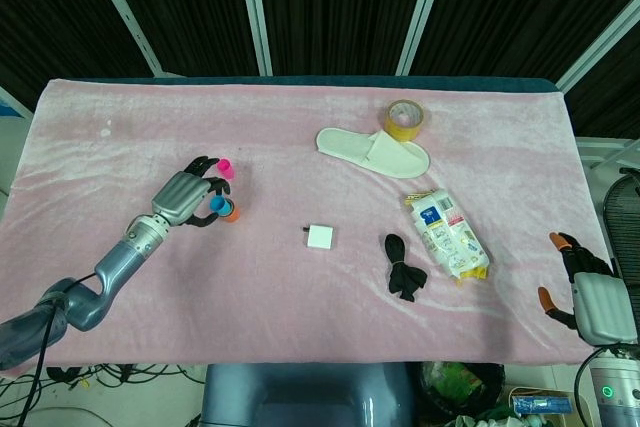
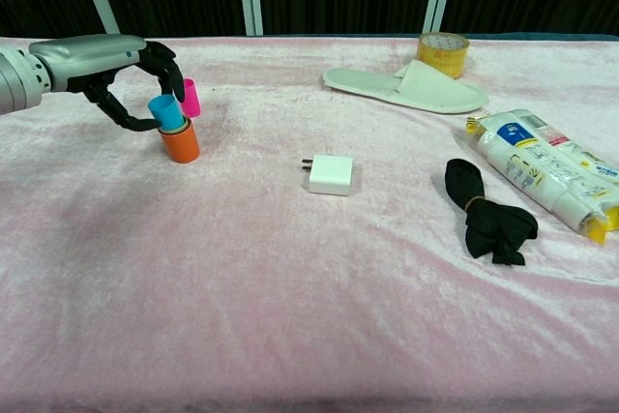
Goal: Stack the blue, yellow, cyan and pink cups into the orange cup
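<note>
While curled, left hand (image 2: 116, 70) fingers (image 2: 162, 57) grip the cyan cup (image 2: 165, 112) over the orange cup (image 2: 180, 141).

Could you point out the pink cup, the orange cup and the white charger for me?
pink cup (image 2: 191, 98), chest view, on its side wall.
orange cup (image 2: 180, 143), chest view, on its outer wall.
white charger (image 2: 331, 174), chest view, on its top face.

Pink plush cloth table cover (image 2: 290, 287): soft nap, crushed sheen. Small orange plastic cup (image 2: 181, 144), cyan plastic cup (image 2: 165, 111): smooth, matt. White charger block (image 2: 331, 175): smooth plastic. Snack pack (image 2: 546, 167): glossy film. Left hand (image 2: 116, 60): satin silver shell, black fingers.
</note>
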Tool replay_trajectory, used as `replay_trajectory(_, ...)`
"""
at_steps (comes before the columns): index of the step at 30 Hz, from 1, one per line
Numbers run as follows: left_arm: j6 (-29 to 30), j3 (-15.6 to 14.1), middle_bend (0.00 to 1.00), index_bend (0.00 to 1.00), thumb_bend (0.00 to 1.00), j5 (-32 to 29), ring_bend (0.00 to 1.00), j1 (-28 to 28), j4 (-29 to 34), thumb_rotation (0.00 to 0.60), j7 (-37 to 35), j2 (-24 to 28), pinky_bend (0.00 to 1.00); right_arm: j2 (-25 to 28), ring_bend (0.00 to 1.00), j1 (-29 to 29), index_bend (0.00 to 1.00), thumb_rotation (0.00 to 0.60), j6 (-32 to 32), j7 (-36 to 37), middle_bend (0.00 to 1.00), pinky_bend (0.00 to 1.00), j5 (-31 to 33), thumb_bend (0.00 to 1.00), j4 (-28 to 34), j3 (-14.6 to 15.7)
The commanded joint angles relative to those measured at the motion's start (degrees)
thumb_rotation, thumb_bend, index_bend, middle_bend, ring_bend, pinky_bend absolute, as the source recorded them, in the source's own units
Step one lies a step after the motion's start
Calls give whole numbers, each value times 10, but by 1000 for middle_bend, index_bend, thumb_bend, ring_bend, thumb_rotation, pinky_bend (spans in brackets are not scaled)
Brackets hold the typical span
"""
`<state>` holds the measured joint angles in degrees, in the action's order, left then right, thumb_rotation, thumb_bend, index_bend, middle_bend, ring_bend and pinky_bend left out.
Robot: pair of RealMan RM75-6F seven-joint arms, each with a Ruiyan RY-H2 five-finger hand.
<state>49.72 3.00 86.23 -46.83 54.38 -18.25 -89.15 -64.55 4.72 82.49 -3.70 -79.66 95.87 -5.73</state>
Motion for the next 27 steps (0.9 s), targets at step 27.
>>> replay_trajectory(27, -65, 54, 304, 244, 248, -48, 0, -71, -95, 600, 0, -23, 0, -4, 172, 1, 145, 600, -6, -8, 100, 237, 19, 303, 7, -5)
